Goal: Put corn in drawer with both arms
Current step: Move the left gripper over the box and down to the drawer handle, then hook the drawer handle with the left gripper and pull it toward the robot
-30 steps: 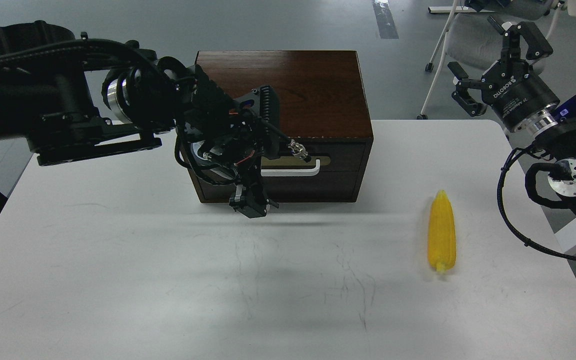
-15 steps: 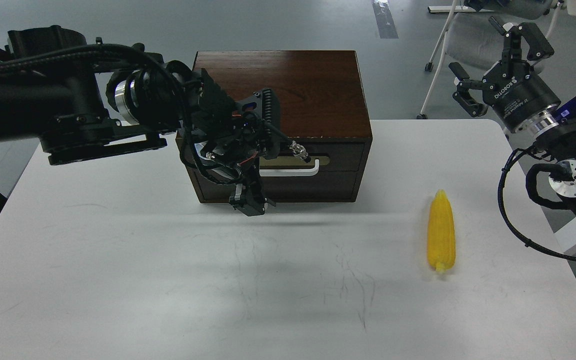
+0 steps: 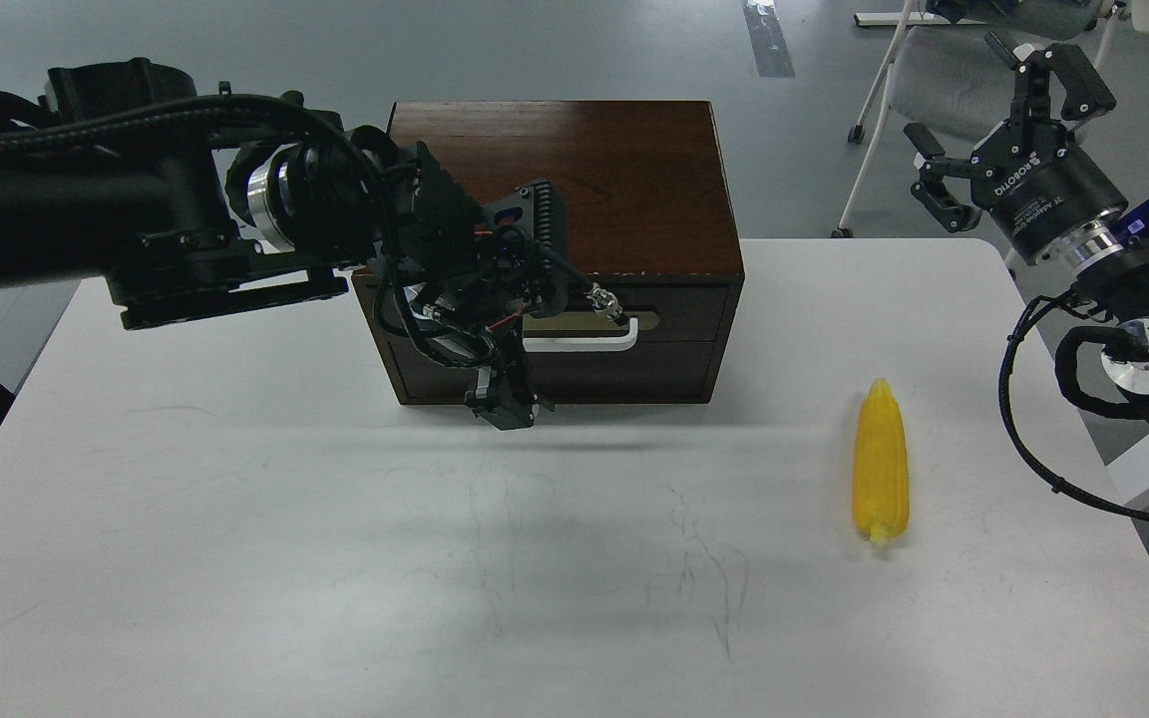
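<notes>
Head view: my left fingers [image 3: 507, 404] hang at the closed drawer [image 3: 574, 329] front, spread unreadable; my right fingers [image 3: 1008, 110] are splayed, empty, raised. The corn [image 3: 881, 462] lies on the counter [image 3: 335, 558], so everything remains.

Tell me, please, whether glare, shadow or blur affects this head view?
Head view: sharp throughout; soft glare on the box top; the left arm's blurred shadow crosses the table; the corn casts little shadow.
</notes>
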You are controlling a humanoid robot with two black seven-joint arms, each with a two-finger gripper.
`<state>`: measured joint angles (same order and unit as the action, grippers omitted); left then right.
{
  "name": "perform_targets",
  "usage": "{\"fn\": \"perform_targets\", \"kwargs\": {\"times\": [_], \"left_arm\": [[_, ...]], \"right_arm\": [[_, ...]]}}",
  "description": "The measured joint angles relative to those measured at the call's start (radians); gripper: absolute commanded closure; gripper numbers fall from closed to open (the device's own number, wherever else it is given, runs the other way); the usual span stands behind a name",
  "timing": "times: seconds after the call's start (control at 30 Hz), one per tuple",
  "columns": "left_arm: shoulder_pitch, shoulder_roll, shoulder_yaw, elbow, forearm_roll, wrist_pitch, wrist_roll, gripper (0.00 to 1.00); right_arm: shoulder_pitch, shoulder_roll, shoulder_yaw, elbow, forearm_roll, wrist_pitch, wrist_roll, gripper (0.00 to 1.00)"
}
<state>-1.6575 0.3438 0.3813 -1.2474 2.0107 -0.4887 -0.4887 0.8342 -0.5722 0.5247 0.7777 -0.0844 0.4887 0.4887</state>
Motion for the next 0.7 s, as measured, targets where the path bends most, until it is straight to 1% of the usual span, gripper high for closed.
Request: {"fn": "perform_targets", "kwargs": {"times": [0.7], "left_arm": [[0.023, -0.039, 0.001, 0.028, -0.003, 0.000, 0.000, 0.03]], "right_arm": [[-0.001, 0.000, 0.002, 0.000, 0.000, 0.000, 0.000, 0.00]]}}
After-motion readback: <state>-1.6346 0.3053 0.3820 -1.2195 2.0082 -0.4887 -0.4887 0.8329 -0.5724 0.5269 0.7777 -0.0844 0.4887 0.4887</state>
